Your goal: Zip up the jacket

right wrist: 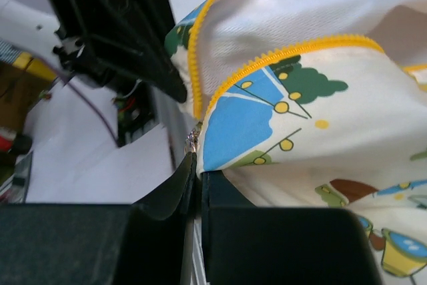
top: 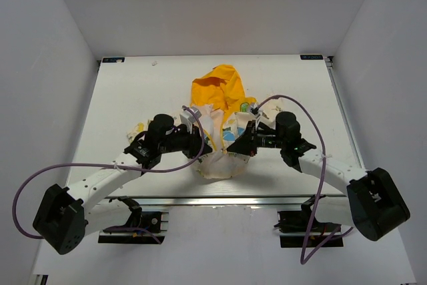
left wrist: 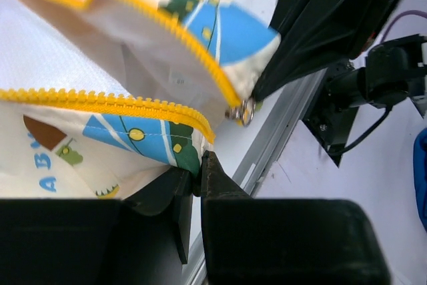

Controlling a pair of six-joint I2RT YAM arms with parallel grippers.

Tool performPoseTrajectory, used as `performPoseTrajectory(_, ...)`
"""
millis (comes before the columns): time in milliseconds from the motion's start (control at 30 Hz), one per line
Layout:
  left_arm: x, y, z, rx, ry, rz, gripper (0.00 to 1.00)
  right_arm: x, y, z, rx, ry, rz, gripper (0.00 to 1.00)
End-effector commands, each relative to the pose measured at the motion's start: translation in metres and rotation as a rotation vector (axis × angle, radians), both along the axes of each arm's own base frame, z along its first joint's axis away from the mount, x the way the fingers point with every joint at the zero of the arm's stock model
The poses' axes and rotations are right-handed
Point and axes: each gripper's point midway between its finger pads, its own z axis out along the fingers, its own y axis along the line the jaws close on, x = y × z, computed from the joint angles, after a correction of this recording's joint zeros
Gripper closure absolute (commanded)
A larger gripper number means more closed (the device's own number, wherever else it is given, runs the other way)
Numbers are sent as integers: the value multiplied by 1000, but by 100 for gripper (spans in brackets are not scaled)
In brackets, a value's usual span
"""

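The jacket (top: 220, 131) lies in the middle of the table, cream with cartoon prints, its yellow hood (top: 219, 86) towards the back. My left gripper (top: 202, 143) is shut on the bottom corner of one front panel (left wrist: 180, 155), just under its yellow zipper strip (left wrist: 100, 103). My right gripper (top: 235, 146) is shut on the bottom corner of the other panel (right wrist: 247, 131), beside the metal zipper slider (right wrist: 192, 141). The slider also shows in the left wrist view (left wrist: 241, 111). The two zipper strips stand apart; the front is open.
The table's near edge with its metal rail (top: 213, 200) runs just below the jacket's hem. White walls stand on three sides. Purple cables (top: 303, 115) loop over both arms.
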Motion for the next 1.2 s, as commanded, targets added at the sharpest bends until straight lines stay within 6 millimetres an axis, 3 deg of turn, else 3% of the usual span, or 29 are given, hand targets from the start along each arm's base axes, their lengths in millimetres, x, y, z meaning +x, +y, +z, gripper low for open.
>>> performPoseTrajectory(0,-7,-7,29,-80,-101,-73,100,-22,8,31,93,-114,211,100)
performPoseTrajectory(333,-14,-9,33,-101,-104,-113,100,-21,11,28,92,-94,231,100)
performPoseTrajectory(633,-17,-9,33,-111,-98,-123,100,-6,15,31,102,-116,170,100)
performPoseTrajectory(1167,-20,-9,32,-117,-77,-124,100,-5,16,36,140,-119,161,100)
